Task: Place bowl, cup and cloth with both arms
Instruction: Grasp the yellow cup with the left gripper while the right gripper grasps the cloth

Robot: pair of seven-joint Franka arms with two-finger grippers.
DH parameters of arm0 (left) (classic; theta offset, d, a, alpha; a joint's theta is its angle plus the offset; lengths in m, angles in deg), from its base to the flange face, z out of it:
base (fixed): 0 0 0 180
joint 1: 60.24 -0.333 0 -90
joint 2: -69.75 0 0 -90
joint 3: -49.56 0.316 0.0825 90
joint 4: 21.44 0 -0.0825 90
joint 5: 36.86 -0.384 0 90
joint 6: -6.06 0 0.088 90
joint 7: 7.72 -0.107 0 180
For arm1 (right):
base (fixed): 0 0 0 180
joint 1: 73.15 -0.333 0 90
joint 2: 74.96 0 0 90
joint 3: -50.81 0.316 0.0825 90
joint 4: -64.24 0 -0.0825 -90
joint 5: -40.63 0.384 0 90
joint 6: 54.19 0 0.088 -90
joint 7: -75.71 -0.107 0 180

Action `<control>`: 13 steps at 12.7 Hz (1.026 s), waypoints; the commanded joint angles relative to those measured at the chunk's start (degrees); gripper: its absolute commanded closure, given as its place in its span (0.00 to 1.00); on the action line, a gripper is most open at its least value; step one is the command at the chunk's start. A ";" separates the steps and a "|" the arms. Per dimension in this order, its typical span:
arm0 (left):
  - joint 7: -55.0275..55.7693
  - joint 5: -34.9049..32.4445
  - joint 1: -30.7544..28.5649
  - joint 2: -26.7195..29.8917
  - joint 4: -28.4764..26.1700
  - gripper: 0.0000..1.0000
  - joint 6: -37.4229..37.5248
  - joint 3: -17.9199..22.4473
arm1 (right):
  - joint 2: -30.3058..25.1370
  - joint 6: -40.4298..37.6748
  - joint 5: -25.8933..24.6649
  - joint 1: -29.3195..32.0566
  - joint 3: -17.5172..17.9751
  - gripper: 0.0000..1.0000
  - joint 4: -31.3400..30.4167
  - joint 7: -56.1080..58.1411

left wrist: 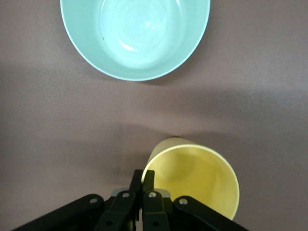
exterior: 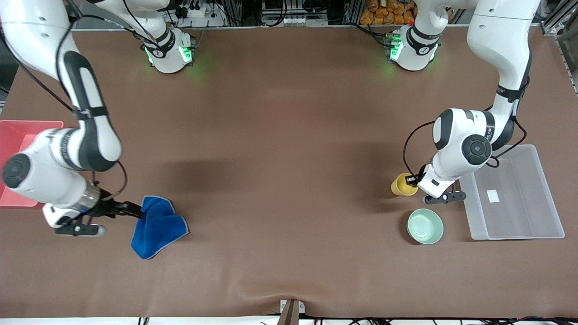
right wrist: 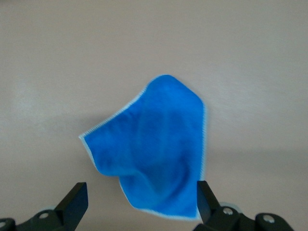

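Left gripper [exterior: 412, 180] pinching the rim of the cup [exterior: 401, 185]; right gripper [exterior: 137, 210] spread wide above the edge of the cloth [exterior: 157, 227].

At the left arm's end of the table, the left gripper's 2 fingers [left wrist: 142, 185] are clamped together on the yellow cup's wall, 1 inside the rim and 1 outside, and the cup [left wrist: 199, 179] sits upright on the brown table [exterior: 289, 149]. The mint-green bowl [exterior: 425, 226] sits just beside the cup, nearer the front camera and apart from it, with the clear plastic bin [exterior: 515, 228] next to both. At the right arm's end, the right gripper hovers above the crumpled blue cloth [right wrist: 153, 147], jaws open with 1 finger on either side of its near corner, gripping nothing. A red tray [exterior: 12, 132] shows partly under that arm.
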 commanded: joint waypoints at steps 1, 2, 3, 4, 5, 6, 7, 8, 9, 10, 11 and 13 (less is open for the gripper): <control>1.27 0.28 -0.65 1.21 1.06 1.00 1.33 -0.07 | 1.94 1.84 1.24 -0.97 -0.46 0.00 0.93 -0.42; 0.75 0.28 -1.01 1.57 3.07 1.00 4.56 0.11 | 1.94 1.84 1.24 -1.06 -0.46 0.00 0.93 -0.42; 0.57 0.28 -1.44 1.66 6.13 1.00 8.07 0.37 | 1.94 1.92 1.24 -0.97 -0.46 0.00 0.93 -0.42; 0.22 0.19 -2.49 1.74 9.47 1.00 12.02 0.46 | 2.11 2.10 1.24 -0.97 -0.46 0.00 1.02 -0.42; -0.83 0.19 -3.90 1.66 13.59 1.00 16.58 0.46 | 2.55 2.45 1.24 -0.89 -0.46 0.00 1.02 -0.42; -2.58 -0.07 -5.13 1.57 17.12 1.00 21.24 0.72 | 3.34 3.24 1.33 -0.89 -0.46 0.00 0.93 -0.51; -5.47 -0.85 -5.75 1.57 20.11 1.00 25.03 2.20 | 4.04 3.33 1.33 -0.97 -0.38 0.00 0.75 -0.51; -8.46 -1.12 -5.93 1.57 22.66 1.00 27.68 4.48 | 4.05 3.42 1.33 -1.32 -0.38 0.00 -0.03 -0.51; -12.05 -1.21 -6.37 1.57 24.08 1.00 28.49 6.59 | 4.05 3.42 1.33 -1.67 -0.38 0.00 -0.82 -0.51; -16.35 -1.13 -6.98 1.48 24.44 1.00 28.50 8.44 | 4.31 3.42 1.33 -1.85 -0.38 0.00 -1.26 -0.51; -20.31 -0.95 -7.16 0.87 24.53 1.00 28.41 10.28 | 4.92 3.51 1.33 -2.72 -0.38 0.00 -1.62 -0.42; -27.70 -0.60 -7.25 -2.46 26.98 1.00 27.80 15.64 | 5.37 3.59 1.33 -3.17 -0.38 0.00 -1.79 -0.25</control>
